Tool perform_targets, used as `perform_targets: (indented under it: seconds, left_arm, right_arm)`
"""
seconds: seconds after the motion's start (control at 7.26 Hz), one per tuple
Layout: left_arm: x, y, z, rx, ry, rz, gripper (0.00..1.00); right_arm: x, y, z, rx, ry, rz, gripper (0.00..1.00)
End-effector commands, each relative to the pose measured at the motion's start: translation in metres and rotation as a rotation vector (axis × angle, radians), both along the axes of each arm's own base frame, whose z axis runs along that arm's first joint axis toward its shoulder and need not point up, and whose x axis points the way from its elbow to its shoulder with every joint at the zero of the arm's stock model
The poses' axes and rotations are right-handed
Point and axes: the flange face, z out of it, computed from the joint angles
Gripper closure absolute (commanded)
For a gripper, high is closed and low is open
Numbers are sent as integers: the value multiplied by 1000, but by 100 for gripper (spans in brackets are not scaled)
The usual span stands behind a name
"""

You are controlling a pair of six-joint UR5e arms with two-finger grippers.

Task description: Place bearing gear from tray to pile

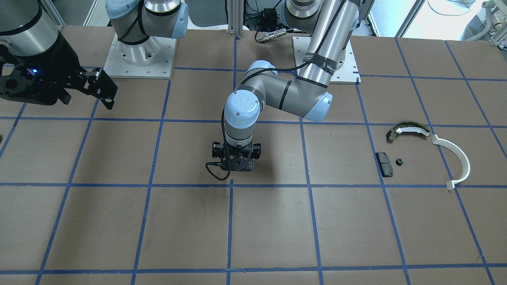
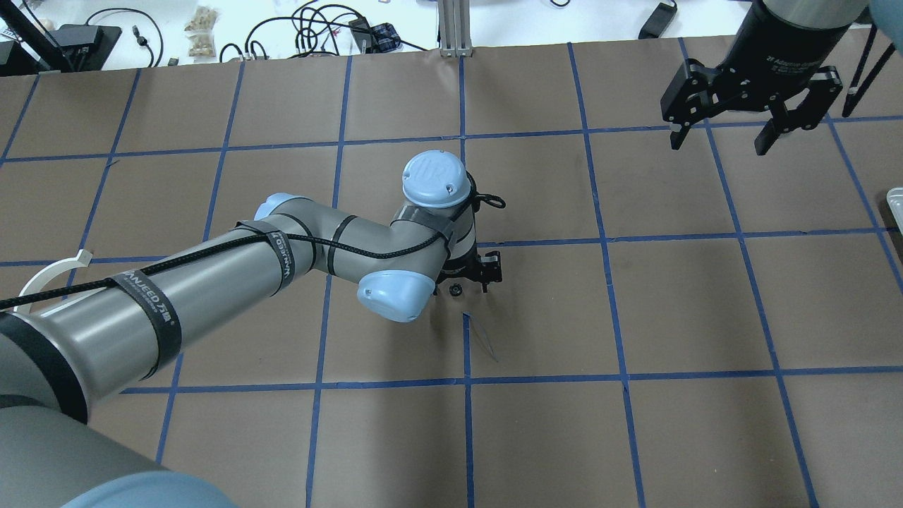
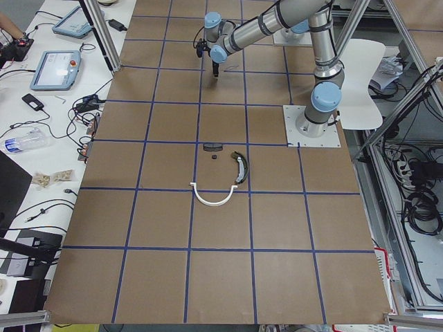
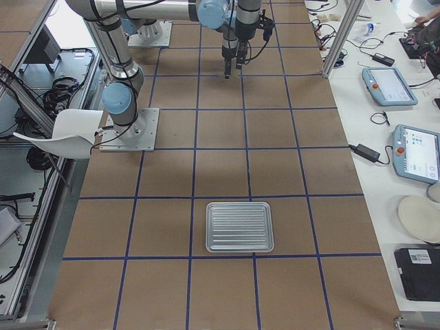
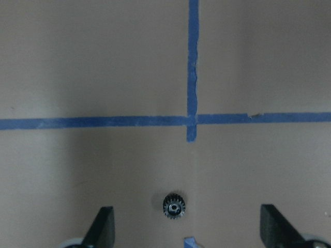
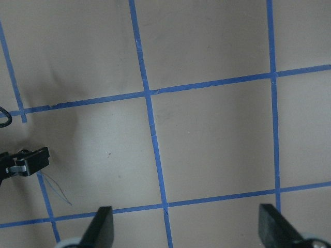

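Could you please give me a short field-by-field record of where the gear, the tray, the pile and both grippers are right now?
gear: on the table by a tape crossing, apart from tray and pile
left gripper: open, straddling the gear, not touching it
right gripper: open, raised, empty
tray: metal, nothing in it
pile: white half-ring, curved shoe, black pad, small black part

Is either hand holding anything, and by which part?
Nothing is held. The left hand is open, with the gear lying on the table between its fingers; the right hand is open and empty.
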Motion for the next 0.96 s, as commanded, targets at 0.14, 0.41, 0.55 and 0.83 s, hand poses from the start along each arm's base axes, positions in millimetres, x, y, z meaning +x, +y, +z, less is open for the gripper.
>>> perform_targets:
  seconds: [0.14, 0.41, 0.55, 0.83]
  left_arm:
    - [3, 2, -3, -3, -35, -5, 100]
    - [3, 9, 13, -22, -28, -23, 100]
    - [4, 5, 31, -59, -48, -29, 100]
    - [6, -22, 115, -93, -46, -21, 100]
  right_arm:
    - [27, 9, -7, 12, 2, 41, 0]
    - [26, 15, -2, 5, 12, 40, 0]
    - [26, 16, -1, 2, 10, 55, 0]
    - [26, 17, 1, 2, 10, 55, 0]
